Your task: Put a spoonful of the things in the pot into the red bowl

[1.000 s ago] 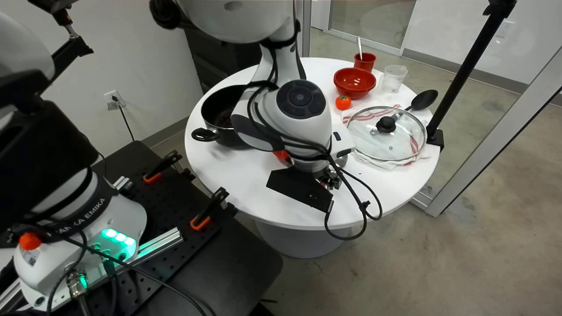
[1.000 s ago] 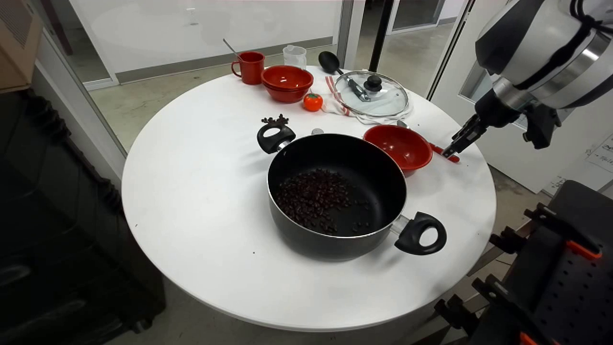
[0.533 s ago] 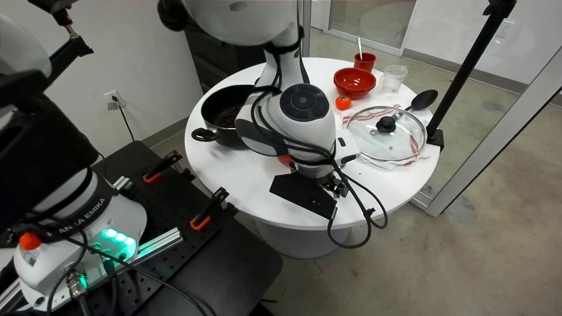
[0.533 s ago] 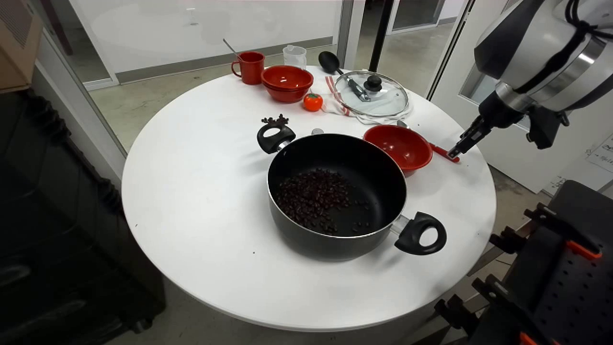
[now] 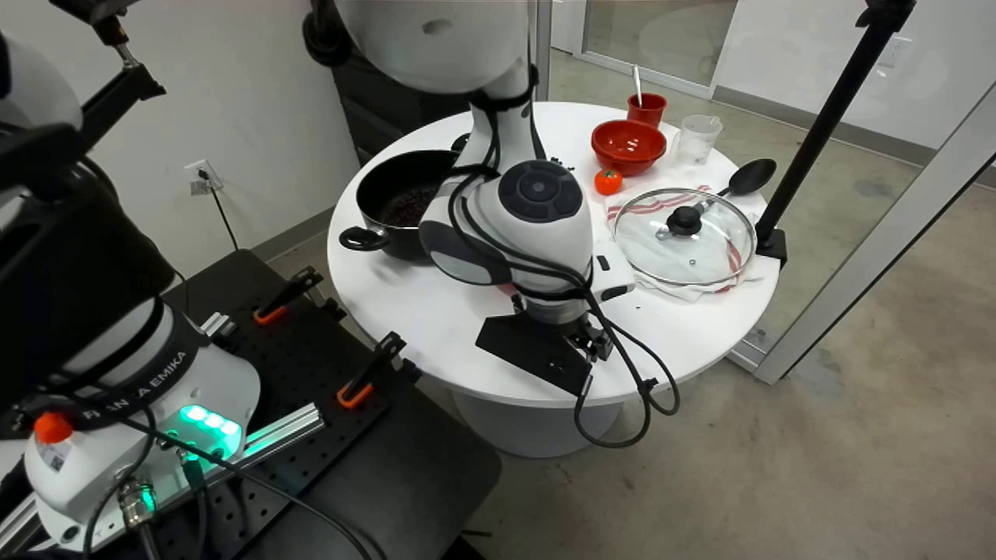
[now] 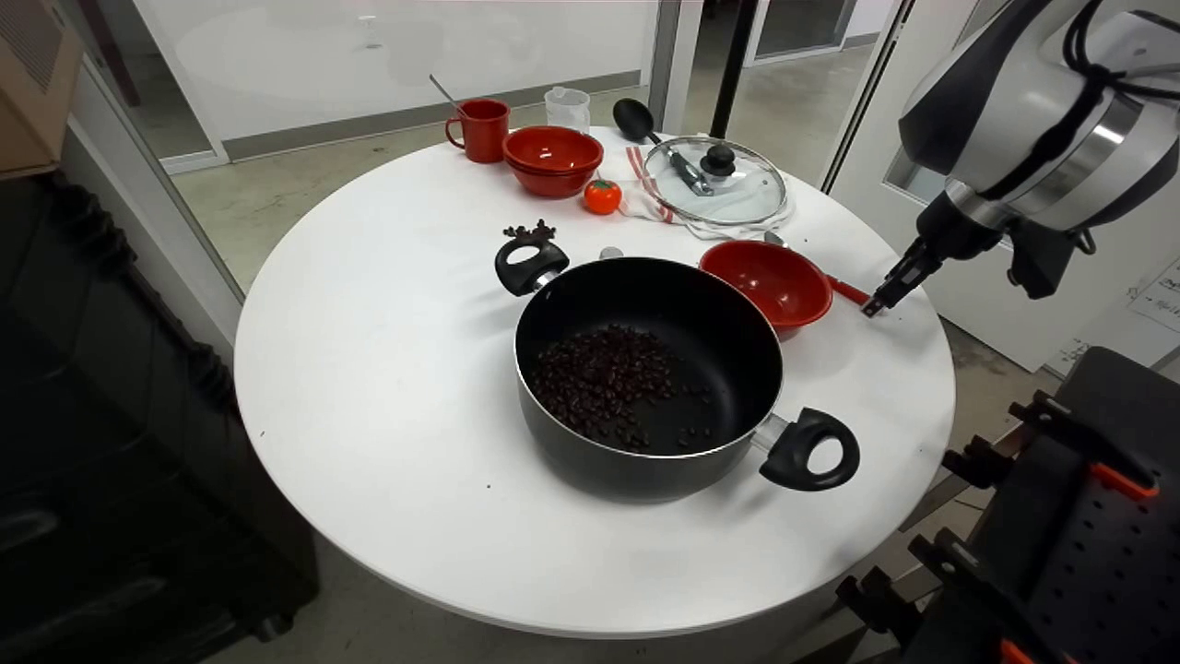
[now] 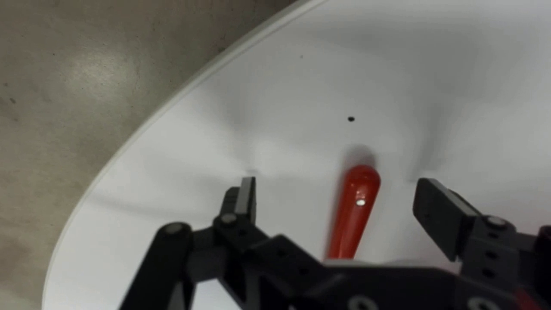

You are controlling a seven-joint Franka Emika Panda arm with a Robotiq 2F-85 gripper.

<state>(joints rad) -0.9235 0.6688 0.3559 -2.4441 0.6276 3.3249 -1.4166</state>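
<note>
The gripper (image 7: pixel 339 200) has its fingers (image 7: pixel 439 215) spread wide, one on either side of the red-handled utensil (image 7: pixel 354 221), with white table (image 7: pixel 292 206) showing in both gaps; in the wrist view the handle sits nearer the finger on the picture's right. Whether the tips meet the table I cannot tell, though in an exterior view they are close to it. Just past the handle's rounded end, a dark speck (image 7: pixel 351 119) lies on the table, whose edge curves by to the picture's left of the gripper. In an exterior view the red bowl (image 6: pixel 774 281) is just beside the gripper and hides much of the utensil's far part. Beyond the bowl from the gripper stands the pot (image 6: pixel 636 475), black, wide and open, with dark beans (image 6: pixel 599 383) gathered mostly on the side of its bottom away from the gripper. Toward the back of that view, farther from the gripper than the bowl, the glass lid (image 6: pixel 724 184) rests on a striped cloth (image 5: pixel 704 292), and the handle of a black serving spoon (image 6: pixel 633 120) shows through the glass. Well apart from the gripper, a tomato (image 6: pixel 602 196) sits between the cloth and some stacked red bowls (image 6: pixel 551 175); past these, a red mug (image 6: pixel 486 134) holds a leaning thin stem (image 6: pixel 444 92), and a clear jug (image 6: pixel 568 109) stands near the bowls, farther from the gripper than the tomato.
</note>
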